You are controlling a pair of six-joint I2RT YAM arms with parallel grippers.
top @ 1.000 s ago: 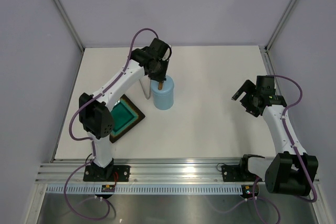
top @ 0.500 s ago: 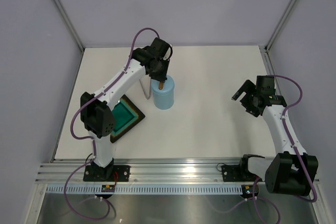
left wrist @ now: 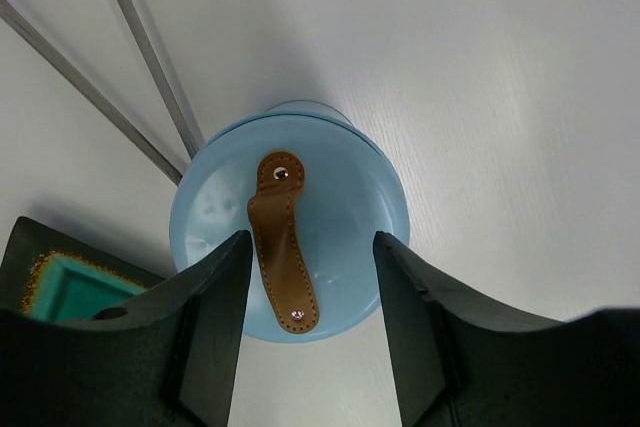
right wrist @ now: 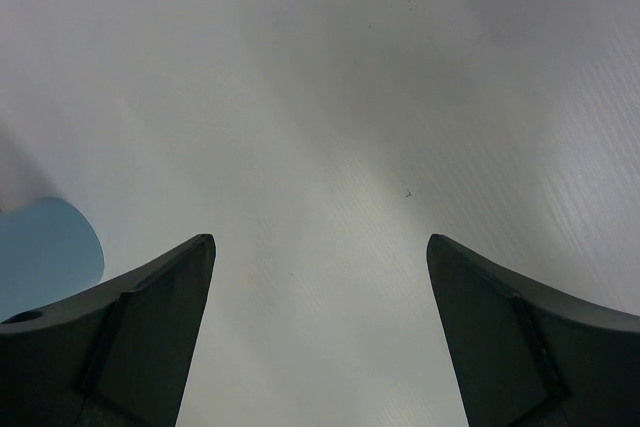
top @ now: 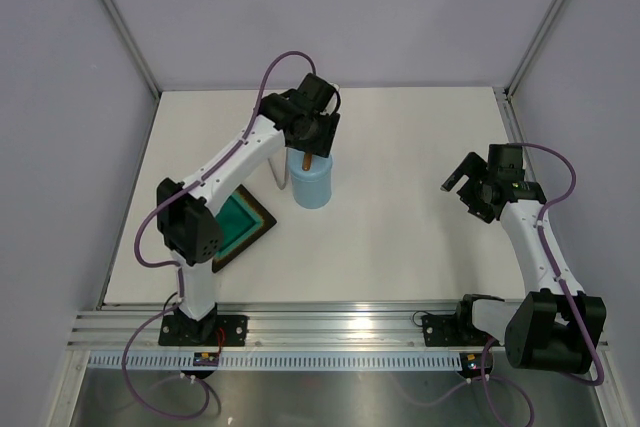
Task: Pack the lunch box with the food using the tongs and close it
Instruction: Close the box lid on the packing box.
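We find the lunch box [top: 310, 189] on the tabletop [top: 400, 237], its lid [left wrist: 345, 197] on top. The tongs [left wrist: 150, 57] lie just left of it, the tray [top: 238, 225] left and in front, the left hand [left wrist: 312, 239] directly above.

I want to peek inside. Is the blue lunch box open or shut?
Shut. The round blue lid with its brown handle sits flat on top of the lunch box, covering its whole mouth.

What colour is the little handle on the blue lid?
Brown: the handle looks like leather, riveted at both ends; clearest in the left wrist view.
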